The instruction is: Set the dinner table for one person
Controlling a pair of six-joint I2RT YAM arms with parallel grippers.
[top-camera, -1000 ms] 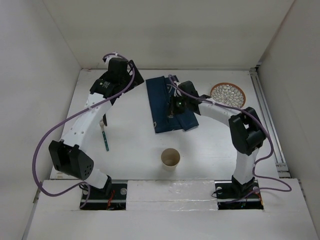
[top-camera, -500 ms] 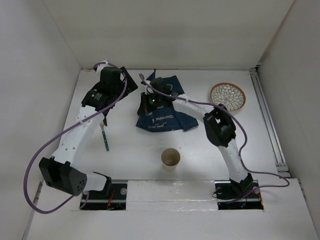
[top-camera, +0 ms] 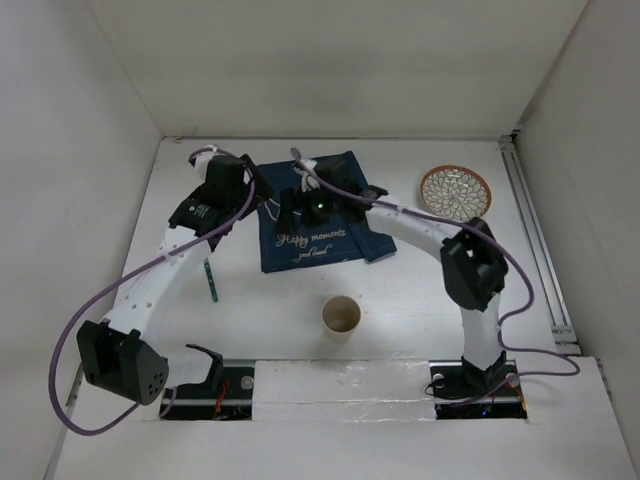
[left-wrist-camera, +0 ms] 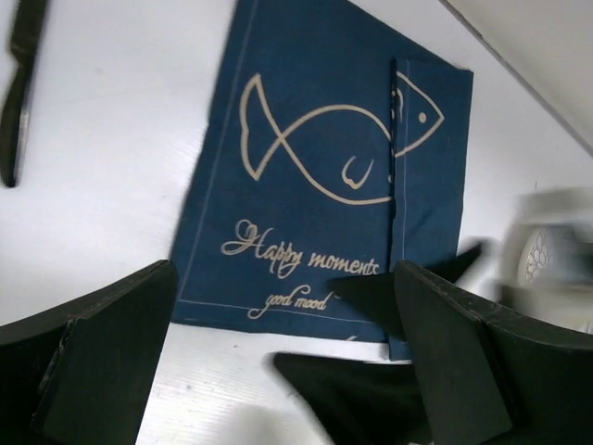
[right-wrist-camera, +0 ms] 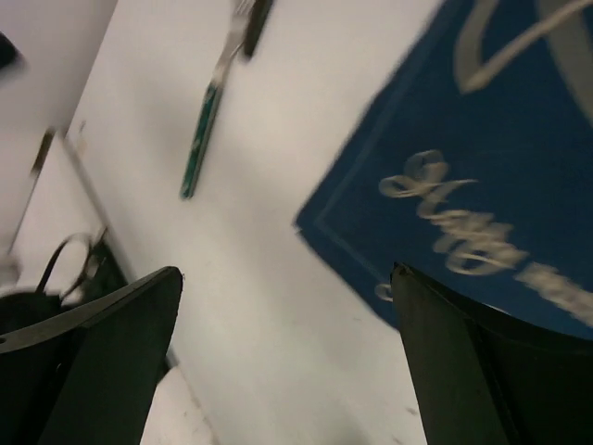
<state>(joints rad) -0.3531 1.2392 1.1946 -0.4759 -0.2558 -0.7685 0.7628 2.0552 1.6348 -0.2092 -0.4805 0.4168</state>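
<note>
Your left gripper point(left-wrist-camera: 284, 271) and right gripper point(right-wrist-camera: 285, 271) gape empty above the white dinner table point(top-camera: 420, 290), white walls point(top-camera: 350, 60) around

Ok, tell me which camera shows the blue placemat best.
Left wrist: the placemat takes up the middle of the frame, with the fish drawing, the lettering and a fold along one side all sharp. Top external shows it small, its far part under the right arm. Right wrist catches only one blurred corner with some lettering.

Hidden and blurred
Right gripper point(top-camera: 292, 208) covers placemat point(top-camera: 338, 248) middle; white blur point(left-wrist-camera: 551, 250) at left-wrist edge unidentifiable; utensil point(left-wrist-camera: 18, 93) cropped.
</note>
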